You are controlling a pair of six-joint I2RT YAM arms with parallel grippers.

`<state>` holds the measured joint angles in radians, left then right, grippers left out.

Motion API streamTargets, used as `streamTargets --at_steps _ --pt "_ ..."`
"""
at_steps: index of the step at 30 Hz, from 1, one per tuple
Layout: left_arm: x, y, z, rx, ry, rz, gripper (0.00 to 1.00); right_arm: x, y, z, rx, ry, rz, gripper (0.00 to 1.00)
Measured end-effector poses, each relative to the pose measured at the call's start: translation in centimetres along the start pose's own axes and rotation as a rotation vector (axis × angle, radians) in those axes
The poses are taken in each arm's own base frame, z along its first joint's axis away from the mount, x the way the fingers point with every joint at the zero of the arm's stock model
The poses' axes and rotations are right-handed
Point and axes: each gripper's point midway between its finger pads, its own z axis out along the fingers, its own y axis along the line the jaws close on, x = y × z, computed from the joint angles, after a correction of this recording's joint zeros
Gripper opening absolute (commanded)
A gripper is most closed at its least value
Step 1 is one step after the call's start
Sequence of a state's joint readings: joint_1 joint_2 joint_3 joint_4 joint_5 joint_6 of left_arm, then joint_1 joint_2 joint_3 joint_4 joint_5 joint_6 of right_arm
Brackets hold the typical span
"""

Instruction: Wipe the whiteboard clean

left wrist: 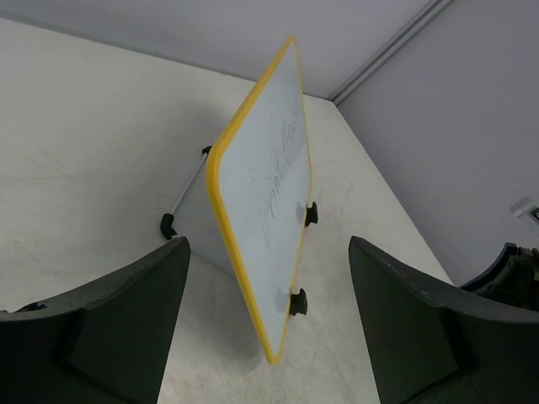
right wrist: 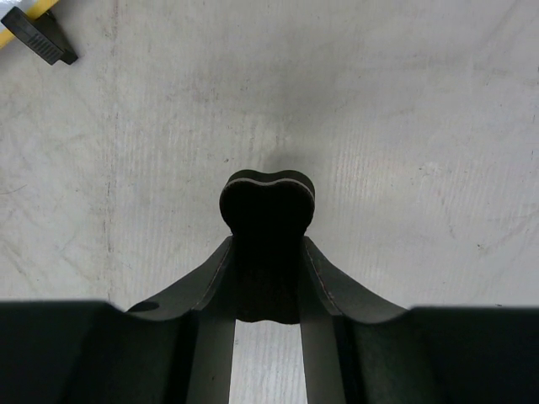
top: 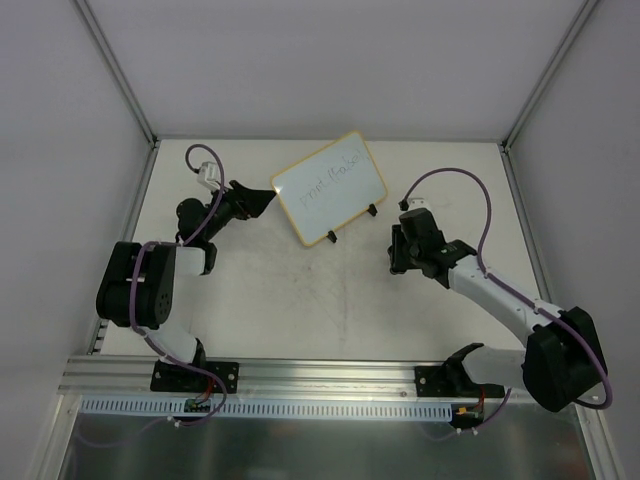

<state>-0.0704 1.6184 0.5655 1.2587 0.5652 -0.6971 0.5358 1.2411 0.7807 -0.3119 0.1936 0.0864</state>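
Left end effector [top: 262, 200]: spread wide, holding nothing, nearest corner of the whiteboard [left wrist: 269, 194] between its fingers, untouched. Right end effector [right wrist: 267, 244]: clamped on a small black eraser block [right wrist: 267, 202], low over the counter [top: 300, 300], near the board's right. Whiteboard stands tilted on black clip feet [right wrist: 38, 34], far centre, with faint handwriting.

The writing on the whiteboard [top: 330, 188] is too small to read from above. In the left wrist view it is faint and squeezed sideways. There, a thin silver rod [left wrist: 187, 187] at middle left cannot be identified, and the fingers [left wrist: 126, 328] run off the bottom edge. The right wrist view cuts the board to one corner with a black foot [right wrist: 38, 35], upper left. The right gripper [right wrist: 267, 189] pinches something black.
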Motion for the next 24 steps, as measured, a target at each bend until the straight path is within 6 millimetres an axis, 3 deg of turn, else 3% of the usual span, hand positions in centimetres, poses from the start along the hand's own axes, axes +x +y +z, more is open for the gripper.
streamTargets --at_steps 6,13,18,24 --pt "1.2 2.2 1.7 -0.019 0.040 -0.057 0.75 -0.5 0.3 -0.6 -0.024 -0.022 -0.009 0.00" --pt "1.0 2.9 3.6 0.006 0.051 -0.077 0.76 -1.6 1.3 -1.4 -0.083 -0.067 -0.013 0.00" --pt "2.0 3.8 4.5 0.013 0.083 -0.135 0.64 -2.1 1.8 -1.6 -0.108 -0.074 -0.021 0.00" --pt "2.9 4.2 4.7 0.019 0.113 -0.178 0.59 -2.8 2.3 -1.4 -0.121 -0.080 -0.026 0.00"
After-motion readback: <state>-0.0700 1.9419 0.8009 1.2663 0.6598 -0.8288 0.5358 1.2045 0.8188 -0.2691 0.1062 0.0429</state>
